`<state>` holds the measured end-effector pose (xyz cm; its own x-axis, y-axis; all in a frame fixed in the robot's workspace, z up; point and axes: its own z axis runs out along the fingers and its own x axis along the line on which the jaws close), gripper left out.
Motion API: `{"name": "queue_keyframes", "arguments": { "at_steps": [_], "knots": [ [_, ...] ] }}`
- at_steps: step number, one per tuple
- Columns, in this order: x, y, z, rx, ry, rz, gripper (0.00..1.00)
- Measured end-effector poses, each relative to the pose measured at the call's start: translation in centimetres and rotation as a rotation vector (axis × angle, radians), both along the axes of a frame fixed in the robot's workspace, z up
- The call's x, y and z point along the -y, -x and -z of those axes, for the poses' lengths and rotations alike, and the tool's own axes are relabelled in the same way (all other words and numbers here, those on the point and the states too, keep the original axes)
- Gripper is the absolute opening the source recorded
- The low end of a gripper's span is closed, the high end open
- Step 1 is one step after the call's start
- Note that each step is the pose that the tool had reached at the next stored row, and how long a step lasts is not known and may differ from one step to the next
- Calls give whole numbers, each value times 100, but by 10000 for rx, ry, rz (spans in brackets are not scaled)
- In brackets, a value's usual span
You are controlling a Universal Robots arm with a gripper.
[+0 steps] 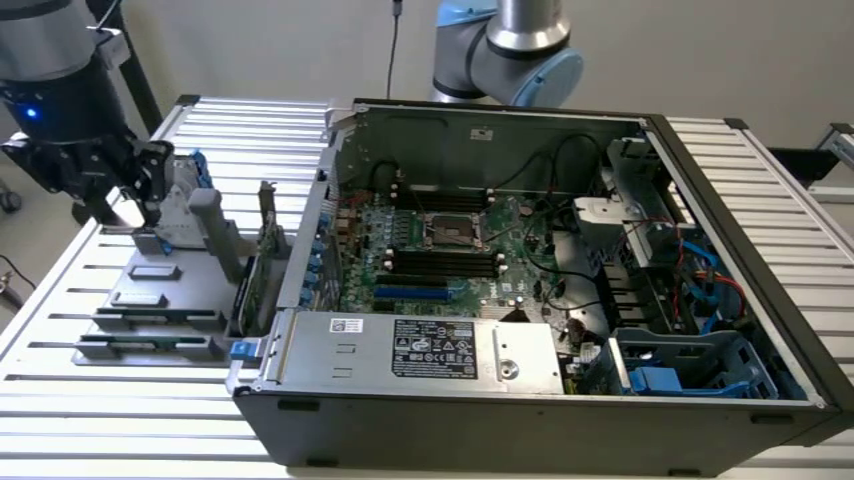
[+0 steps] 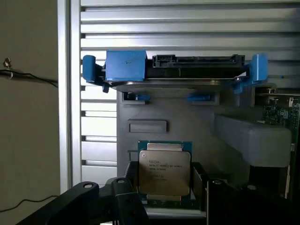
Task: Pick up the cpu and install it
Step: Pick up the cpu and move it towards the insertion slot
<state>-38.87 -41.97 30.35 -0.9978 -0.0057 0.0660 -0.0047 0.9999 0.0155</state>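
I see the gripper (image 1: 144, 222) raised above the grey parts holder (image 1: 187, 285) at the exterior view's left, on the slatted aluminium table (image 1: 80, 420) beside the open computer case (image 1: 534, 425). In the wrist view the cpu (image 2: 164, 171) is held flat between the fingers above the holder, silver lid up with printed lettering and a green rim. The black fingers (image 2: 127, 204) bracket it at moderate width, with the jaws set against two opposite edges of the chip. The hard drive (image 2: 173, 70) with blue rails stands upright in a slot farther along the same holder. Inside the case, the processor socket (image 1: 447, 232) on the motherboard is unoccupied, and the labelled power supply (image 1: 414, 350) sits along the near wall.
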Motion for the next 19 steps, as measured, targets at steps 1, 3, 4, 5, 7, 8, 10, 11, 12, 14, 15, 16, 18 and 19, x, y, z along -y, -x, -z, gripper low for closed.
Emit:
{"name": "queue_keyframes", "arguments": {
  "at_steps": [1,3,4,5,7,8,10,11,12,14,15,16,18,19],
  "knots": [
    [-1,-40,-45,-2,0,0,55],
    [-2,-123,-135,-5,0,0,55],
    [-3,-167,-181,-6,-1,0,55],
    [-3,-212,-226,-11,0,1,55],
    [-4,-303,-317,-17,0,0,55],
    [-4,-349,-364,-22,0,0,55],
    [-4,-438,-453,-31,1,0,55],
    [-4,-483,-497,-33,0,1,55],
    [-5,-529,-544,-38,0,1,55],
    [-5,-621,-631,-48,-1,0,55],
    [-5,-666,-671,-57,-1,0,55],
    [-5,-711,-710,-65,-2,0,55],
    [-5,-800,-790,-88,1,0,55],
    [-5,-845,-829,-97,1,0,55]
  ]
}}
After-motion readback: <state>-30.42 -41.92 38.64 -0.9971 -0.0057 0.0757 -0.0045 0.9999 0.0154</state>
